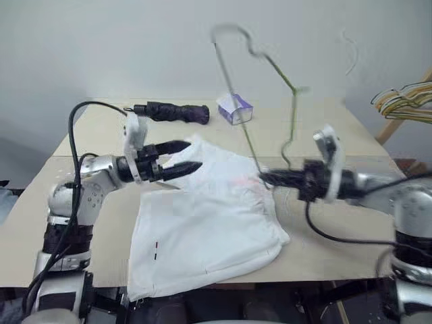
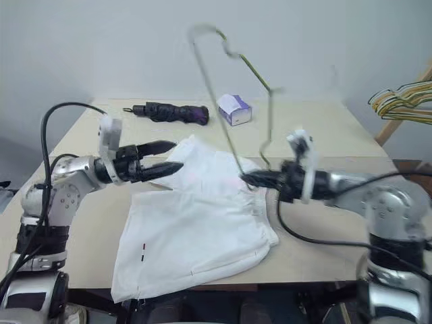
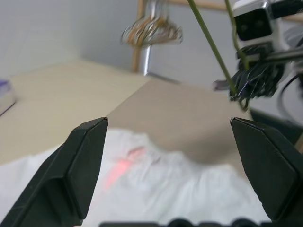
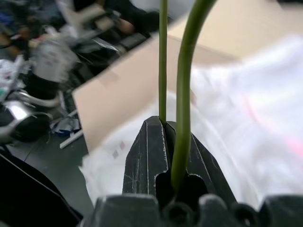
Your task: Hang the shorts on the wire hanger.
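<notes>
The white shorts [image 1: 202, 223] lie spread on the table, hanging a little over its front edge. Above their far left part hovers my left gripper [image 1: 190, 156], open with nothing between its fingers [image 3: 85, 165]. My right gripper [image 1: 268, 178] is shut on the wire hanger [image 1: 236, 101] at the right side of the shorts. It holds the olive-gold hanger upright by one corner, with the hook [image 1: 233, 32] high above the table. In the right wrist view two strands of wire [image 4: 182, 94] rise from between the closed fingers [image 4: 147, 156].
A folded dark umbrella [image 1: 172, 111] and a small purple-white tissue box [image 1: 234, 108] lie at the back of the wooden table [image 1: 337, 229]. A bunch of coloured hangers [image 1: 405, 101] hangs on a wooden rack at the far right.
</notes>
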Controlling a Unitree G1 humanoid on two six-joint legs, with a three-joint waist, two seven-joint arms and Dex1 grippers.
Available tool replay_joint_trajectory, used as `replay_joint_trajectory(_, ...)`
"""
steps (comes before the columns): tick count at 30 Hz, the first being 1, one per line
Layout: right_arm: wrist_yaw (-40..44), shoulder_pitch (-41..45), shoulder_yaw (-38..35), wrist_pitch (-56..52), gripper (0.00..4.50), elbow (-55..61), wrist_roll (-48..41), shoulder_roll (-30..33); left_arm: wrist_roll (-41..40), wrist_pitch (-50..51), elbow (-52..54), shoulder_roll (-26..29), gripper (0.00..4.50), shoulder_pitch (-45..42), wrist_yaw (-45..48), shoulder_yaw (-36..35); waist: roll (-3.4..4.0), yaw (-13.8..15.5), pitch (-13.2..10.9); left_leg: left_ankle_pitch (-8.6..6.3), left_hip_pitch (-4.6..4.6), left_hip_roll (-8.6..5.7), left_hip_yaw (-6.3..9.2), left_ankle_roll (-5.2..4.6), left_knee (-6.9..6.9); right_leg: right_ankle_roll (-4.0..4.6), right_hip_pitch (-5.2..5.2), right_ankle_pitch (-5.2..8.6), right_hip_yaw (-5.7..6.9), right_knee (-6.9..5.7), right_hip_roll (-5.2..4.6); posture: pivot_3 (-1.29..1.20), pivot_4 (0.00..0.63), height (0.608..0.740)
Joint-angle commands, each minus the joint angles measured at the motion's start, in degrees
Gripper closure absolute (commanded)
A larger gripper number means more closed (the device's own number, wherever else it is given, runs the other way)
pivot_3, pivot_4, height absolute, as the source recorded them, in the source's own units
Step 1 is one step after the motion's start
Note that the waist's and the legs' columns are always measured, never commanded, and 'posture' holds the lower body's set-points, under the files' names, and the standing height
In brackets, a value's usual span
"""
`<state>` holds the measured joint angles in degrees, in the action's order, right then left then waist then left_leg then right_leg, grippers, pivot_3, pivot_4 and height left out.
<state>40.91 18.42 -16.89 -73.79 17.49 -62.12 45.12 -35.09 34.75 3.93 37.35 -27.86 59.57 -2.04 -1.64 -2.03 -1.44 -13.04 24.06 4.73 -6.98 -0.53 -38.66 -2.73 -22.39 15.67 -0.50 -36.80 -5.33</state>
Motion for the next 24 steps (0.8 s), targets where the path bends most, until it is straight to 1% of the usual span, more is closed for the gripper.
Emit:
replay_joint_trajectory(1,3.3,-6.4,-5.4,-3.9,4.5,2.1,-3.6,5.5,5.1,-3.9,4.3,2.0,0.02,1.3,0.3,2.9,0.09,-0.4,-0.1,0.0,0.02,0.0,-0.02,-0.01,-0.01,-0.01,-0.07,0.0,-0.05,-0.03,0.0,-0.08,0.0,0.74)
replay_joint_trajectory(3,7.0,-11.5,-5.9,-7.6,4.5,-0.8,-5.1,9.7,6.9,-4.5,5.3,2.9,0.02,2.4,0.6,4.3,0.1,-0.8,-0.1,0.0,0.03,0.01,-0.02,-0.02,-0.02,-0.01,-0.1,-0.01,-0.08,-0.07,0.04,-0.09,0.0,0.74)
replay_joint_trajectory(5,10.3,-14.5,-5.6,-10.4,4.5,-3.8,-6.1,12.8,7.6,-4.6,6.0,3.4,0.02,3.0,1.3,4.9,0.1,-1.1,-0.1,0.0,-0.05,0.02,-0.01,-0.02,-0.03,0.0,-0.02,-0.01,-0.09,-0.07,0.05,-0.09,0.0,0.74)
replay_joint_trajectory(8,15.7,-16.4,-0.7,-13.4,4.5,-11.7,-4.2,17.4,9.1,-5.6,6.6,4.0,0.02,3.2,2.1,6.3,0.1,-1.8,-0.1,0.0,-0.23,0.01,0.01,-0.02,-0.05,0.05,0.12,0.02,-0.14,-0.04,0.05,-0.09,0.0,0.74)
replay_joint_trajectory(10,19.6,-16.8,4.1,-13.1,4.5,-16.8,-1.5,20.0,9.4,-5.5,6.7,3.9,0.02,2.9,2.3,6.6,0.09,-2.0,-0.1,0.0,-0.26,0.0,0.03,-0.02,-0.07,0.15,0.14,0.06,-0.17,-0.03,0.05,-0.09,0.0,0.74)
replay_joint_trajectory(14,24.2,-15.7,11.3,-9.5,4.5,-23.3,4.4,21.6,10.4,-5.6,7.0,4.4,0.02,2.9,2.5,7.1,0.11,-2.0,-0.1,0.0,-0.27,-0.02,0.09,-0.03,-0.11,0.11,0.15,0.04,-0.21,-0.02,0.05,-0.06,0.0,0.74)
replay_joint_trajectory(17,27.4,-15.9,14.1,-6.4,4.5,-25.4,7.6,21.8,11.0,-5.5,7.7,5.2,0.02,3.8,2.5,6.8,0.11,-1.9,-0.1,0.01,-0.26,-0.02,0.14,-0.04,-0.09,-0.04,0.1,-0.02,-0.23,-0.04,0.08,-0.06,0.0,0.74)
replay_joint_trajectory(20,29.2,-15.8,15.2,-5.1,4.5,-25.7,9.1,21.5,10.7,-5.4,8.4,5.9,0.02,4.7,2.8,6.2,0.11,-1.8,-0.1,0.01,-0.26,-0.03,0.13,-0.04,-0.09,-0.06,0.12,-0.02,-0.23,-0.04,0.07,-0.06,0.0,0.74)
replay_joint_trajectory(24,31.7,-17.0,14.8,-1.9,4.5,-23.7,9.9,20.8,10.6,-5.6,8.8,5.8,0.02,5.1,2.3,6.0,0.12,-1.5,-0.1,0.0,-0.27,-0.03,0.12,-0.03,-0.11,-0.07,0.12,-0.03,-0.21,-0.06,0.07,-0.05,0.0,0.74)
